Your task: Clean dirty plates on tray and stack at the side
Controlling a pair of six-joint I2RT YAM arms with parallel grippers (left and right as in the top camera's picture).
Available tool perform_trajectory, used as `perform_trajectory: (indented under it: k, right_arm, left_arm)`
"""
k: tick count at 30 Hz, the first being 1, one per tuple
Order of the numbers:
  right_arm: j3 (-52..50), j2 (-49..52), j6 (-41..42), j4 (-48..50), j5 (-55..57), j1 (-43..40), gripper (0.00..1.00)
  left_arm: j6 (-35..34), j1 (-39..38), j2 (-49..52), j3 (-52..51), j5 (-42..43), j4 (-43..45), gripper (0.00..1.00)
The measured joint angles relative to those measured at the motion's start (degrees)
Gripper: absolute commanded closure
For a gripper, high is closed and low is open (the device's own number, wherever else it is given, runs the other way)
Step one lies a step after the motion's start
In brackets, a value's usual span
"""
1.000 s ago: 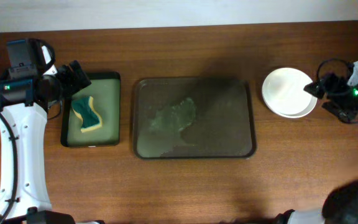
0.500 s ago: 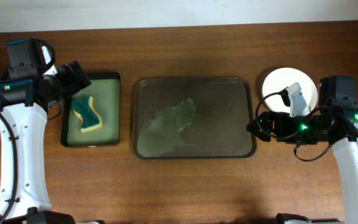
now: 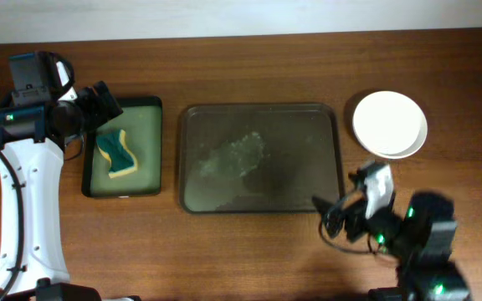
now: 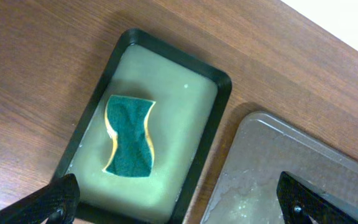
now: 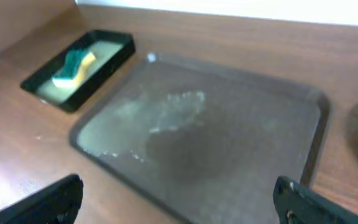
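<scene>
Round glossy white plates [image 3: 390, 124]: likely stiff, slippery, fragile; grasp at rim. Left end effector [image 3: 100, 104], right end effector [image 3: 331, 217]: both released.

The counter [image 3: 249, 251] is brown wood with visible grain. The tray [image 3: 308, 142] looks dark and matt under wet streaks. The plates [image 3: 389, 123] at upper right are glossy white, and the sponge [image 3: 117, 152] is rough green over yellow foam.

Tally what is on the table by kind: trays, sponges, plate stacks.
Trays: 2, the dark brown tray and the small black tray
Sponges: 1, the sponge in the small black tray
Plate stacks: 1, the plate stack beside the dark brown tray; how many plates it holds is unclear
Total: 4
</scene>
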Motion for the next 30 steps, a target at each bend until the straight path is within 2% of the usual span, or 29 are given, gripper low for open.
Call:
perform_trajectory:
  k: [4,7,10,16,21,24,30]
  right_arm:
    - [-12.2,-16.8,-0.2,12.3,0.0,0.0,0.02]
    - [-15.4,-22.8,-0.3,18.4,1.0,0.0,0.02]
    - [-18.8,-26.3,-0.5,22.9,4.5,0.0,0.02]
    - [-25.2,-26.9,-0.5,34.5,9.1,0.0,0.02]
    - [-26.2,-26.9,-0.5,33.8,17.6,0.0,0.02]
    - [-26.2,-27.1,-0.5,24.5,23.5,0.0,0.02]
    - [-26.3,-26.9,-0.4,23.2,31.2,0.0,0.02]
  left_arm:
    - [0.0,0.0,0.0,0.0,0.0,0.0,0.01]
    - [0.0,0.0,0.0,0.0,0.0,0.0,0.01]
    - [0.0,0.0,0.0,0.0,0.0,0.0,0.01]
    - [0.0,0.0,0.0,0.0,0.0,0.0,0.01]
    - [0.0,0.0,0.0,0.0,0.0,0.0,0.01]
    - [0.0,0.0,0.0,0.0,0.0,0.0,0.01]
    - [0.0,0.0,0.0,0.0,0.0,0.0,0.01]
